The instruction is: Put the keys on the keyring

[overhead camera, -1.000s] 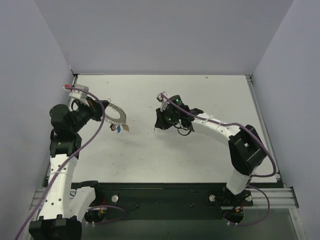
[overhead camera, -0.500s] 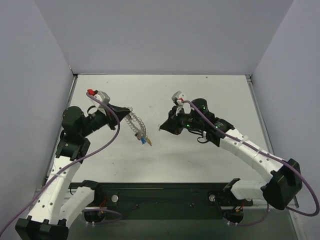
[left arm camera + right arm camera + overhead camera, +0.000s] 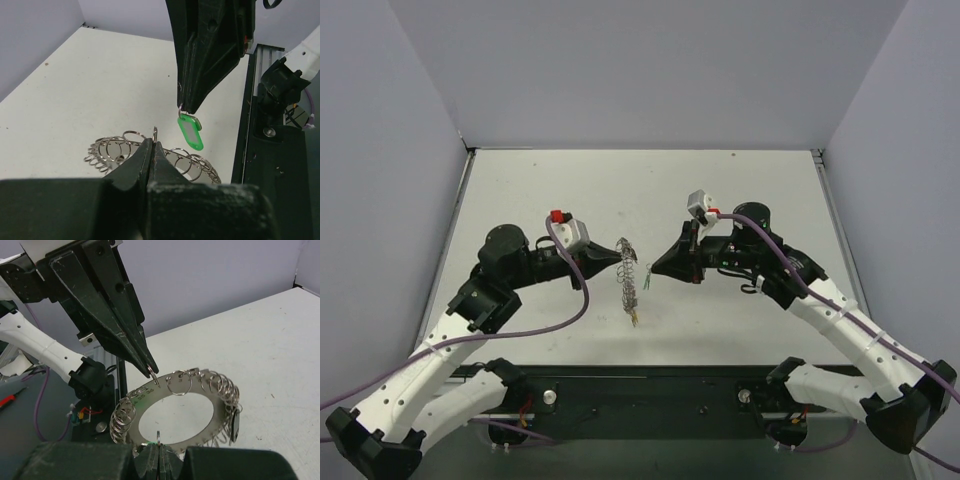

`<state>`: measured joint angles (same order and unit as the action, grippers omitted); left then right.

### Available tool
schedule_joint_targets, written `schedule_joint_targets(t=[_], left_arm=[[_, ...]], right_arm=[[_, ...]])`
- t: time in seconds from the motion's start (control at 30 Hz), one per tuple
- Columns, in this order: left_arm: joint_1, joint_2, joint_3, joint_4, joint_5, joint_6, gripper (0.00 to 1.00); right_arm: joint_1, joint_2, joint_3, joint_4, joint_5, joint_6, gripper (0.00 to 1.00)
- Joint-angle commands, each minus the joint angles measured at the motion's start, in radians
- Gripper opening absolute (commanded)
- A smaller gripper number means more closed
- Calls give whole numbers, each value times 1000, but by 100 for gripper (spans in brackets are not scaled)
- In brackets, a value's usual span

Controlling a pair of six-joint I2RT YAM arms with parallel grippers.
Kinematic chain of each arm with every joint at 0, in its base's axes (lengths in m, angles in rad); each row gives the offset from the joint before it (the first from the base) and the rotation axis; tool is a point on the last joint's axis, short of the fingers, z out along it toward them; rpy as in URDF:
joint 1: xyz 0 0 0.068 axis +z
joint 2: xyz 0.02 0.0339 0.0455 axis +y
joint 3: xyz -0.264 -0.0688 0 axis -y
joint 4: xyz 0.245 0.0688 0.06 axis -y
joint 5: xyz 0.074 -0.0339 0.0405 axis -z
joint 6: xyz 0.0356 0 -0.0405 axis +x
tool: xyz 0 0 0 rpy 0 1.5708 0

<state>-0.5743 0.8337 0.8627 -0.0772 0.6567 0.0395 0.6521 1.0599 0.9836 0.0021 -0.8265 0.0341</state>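
Keyring (image 3: pixel 630 280): large, silvery, metal, with a coil-like rim of little wire loops and a wide open centre. It is hanging in the air, edge-on from above, right between the two grippers.
Left gripper (image 3: pixel 618 257): its black fingers are pressing together and pinching one small loop on the keyring's rim, carrying the whole ring.
Right gripper (image 3: pixel 655 268): it is facing the left one, with its fingers squeezing shut on the small metal loop of a small green plastic key tag.
Green key tag: it is dangling just under the right fingertips, close beside the rim loops. Whether it is touching them I cannot tell.
Dark tag (image 3: pixel 234 426): it is hanging off one edge of the keyring.
White table top (image 3: pixel 740 190): it is lying below both raised arms.
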Motion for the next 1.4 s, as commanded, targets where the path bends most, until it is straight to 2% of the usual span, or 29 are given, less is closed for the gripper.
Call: schedule_joint_targets(t=[0.0,0.13,0.7,1.07,1.37], left_arm=[[-73,7,30,11,-118,98,0],[-114,4,4,17,-193,117,0],[-190,-45,-70,97,-285,148,0],[-223,-50,-50,36,-327,161,0],[-228,-45,-40,24,-336,168,0]], right_arm=[[-16,-37,27,1,-39,-25,0],[-23,-28,43,-31,-57,-25,0],[-17,5,75,15,-85,18,0],[121,86,136,-89,142,-85,0],[150,100,153,-99,208,-120,0]])
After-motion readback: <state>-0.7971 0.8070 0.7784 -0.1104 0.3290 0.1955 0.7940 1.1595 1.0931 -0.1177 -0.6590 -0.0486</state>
